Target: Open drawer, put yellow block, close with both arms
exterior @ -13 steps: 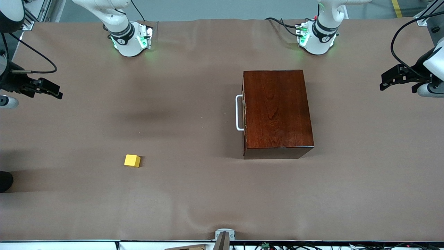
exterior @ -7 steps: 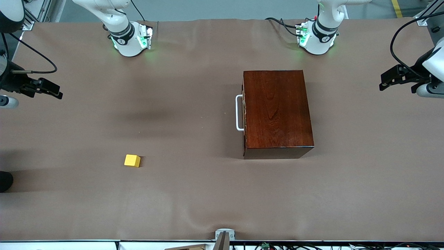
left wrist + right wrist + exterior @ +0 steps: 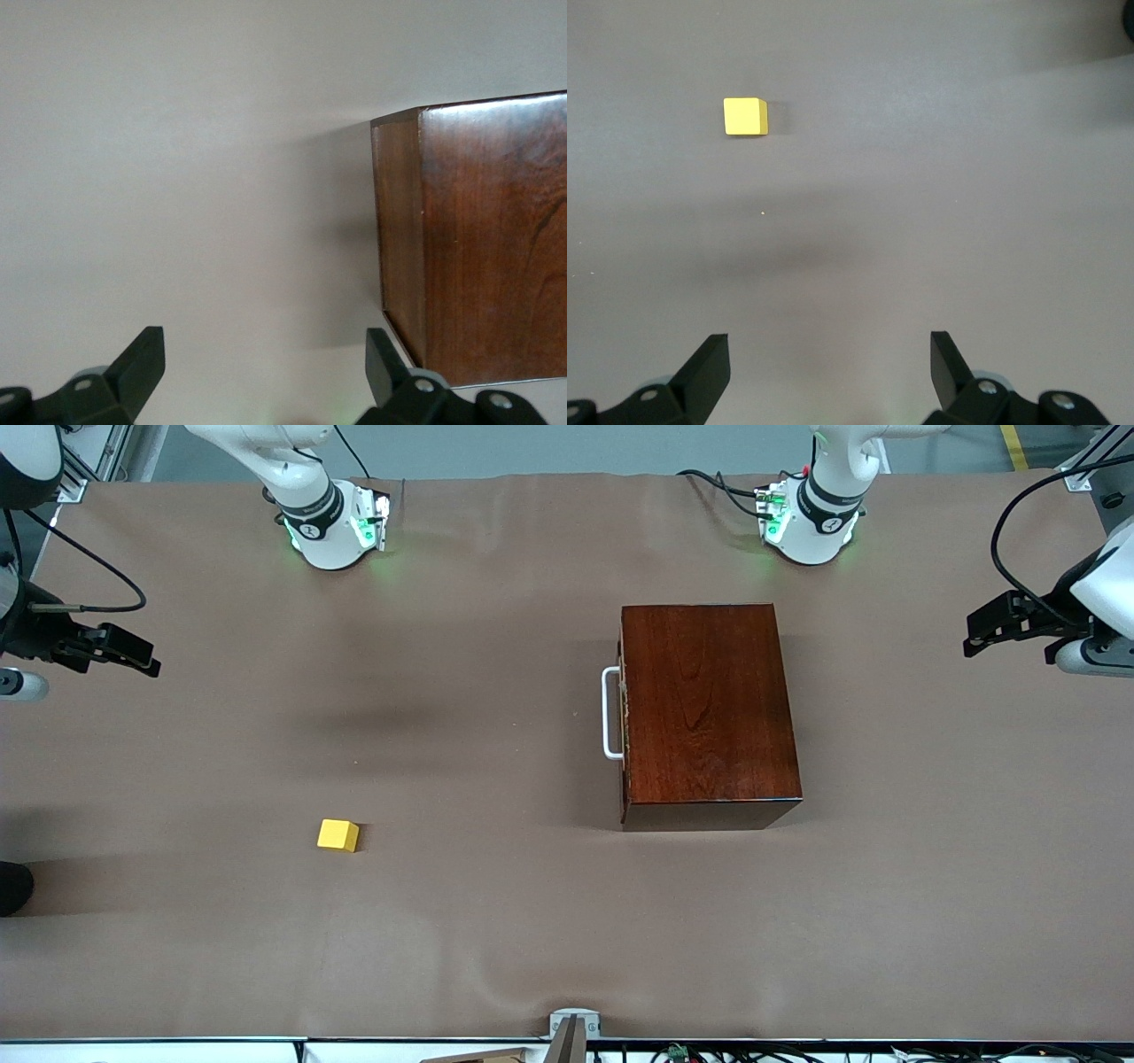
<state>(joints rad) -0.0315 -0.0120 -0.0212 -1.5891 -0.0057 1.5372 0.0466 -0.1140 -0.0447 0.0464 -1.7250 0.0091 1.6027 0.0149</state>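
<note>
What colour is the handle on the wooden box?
White; the handle shows best in the front view, against the dark reddish-brown box.

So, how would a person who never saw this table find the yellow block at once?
Start from the dark reddish-brown wooden box with its white handle. Go toward the right arm's end of the table and nearer the front camera. The yellow block lies there alone on the brown cloth: small, bright, cube-shaped.
</note>
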